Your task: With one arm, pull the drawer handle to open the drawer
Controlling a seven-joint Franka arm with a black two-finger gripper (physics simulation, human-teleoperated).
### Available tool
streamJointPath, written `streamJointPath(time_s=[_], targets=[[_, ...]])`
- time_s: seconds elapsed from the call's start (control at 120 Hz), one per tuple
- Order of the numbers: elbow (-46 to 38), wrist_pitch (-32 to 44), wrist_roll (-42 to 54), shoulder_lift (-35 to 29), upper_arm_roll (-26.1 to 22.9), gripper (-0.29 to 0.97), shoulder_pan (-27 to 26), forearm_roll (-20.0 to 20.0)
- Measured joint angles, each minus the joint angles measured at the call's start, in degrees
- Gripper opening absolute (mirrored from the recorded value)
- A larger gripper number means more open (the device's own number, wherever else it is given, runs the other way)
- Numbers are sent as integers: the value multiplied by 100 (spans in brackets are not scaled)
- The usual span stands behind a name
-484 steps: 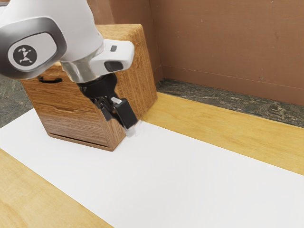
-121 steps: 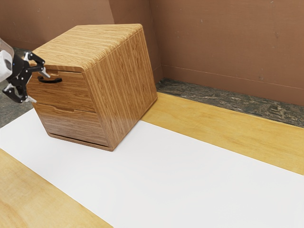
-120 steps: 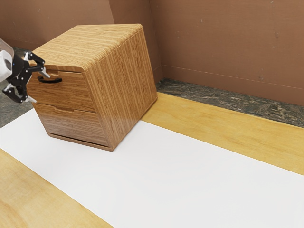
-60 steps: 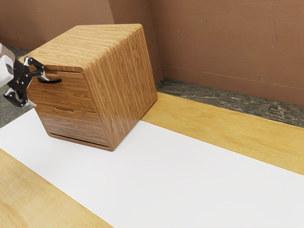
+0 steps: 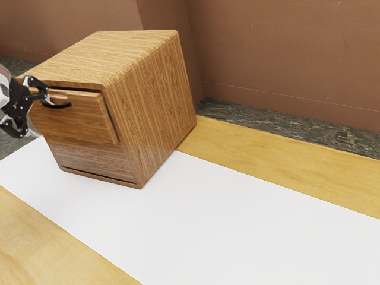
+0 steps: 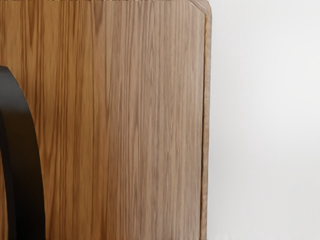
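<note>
White sheet (image 5: 208, 219): lies flat, running diagonally across the table.
Table (image 5: 285, 160): light wood, bare along both sides of the sheet.
Floor strip (image 5: 285, 126): dark, speckled, between table and wall.
Wall (image 5: 285, 47): plain brown.

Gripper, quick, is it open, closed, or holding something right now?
Gripper: at the handle of the drawer, which stands partly out; open or closed cannot be told.

Brown walls (image 5: 285, 47) meet a dark speckled floor (image 5: 285, 127) behind a white-sheeted wooden table (image 5: 285, 169).
</note>
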Motion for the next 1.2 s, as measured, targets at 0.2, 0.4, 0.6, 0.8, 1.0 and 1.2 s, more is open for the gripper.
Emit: streamJointPath(time_s=[0.2,0.4,0.6,0.8,1.0,1.2], targets=[[-302,-5,-2,-55,-793,61,940,-33],[-697,0,0,-291,-1469,67,1787,-84],[-1160,-1,-1,-604,-2149,68,2619,-118],[-1698,0,1,-1073,-2818,64,3445,-188],[-2140,-32,8,-1524,-3204,68,4012,-204],[-2382,-94,19,-1791,-3502,66,4433,-215]])
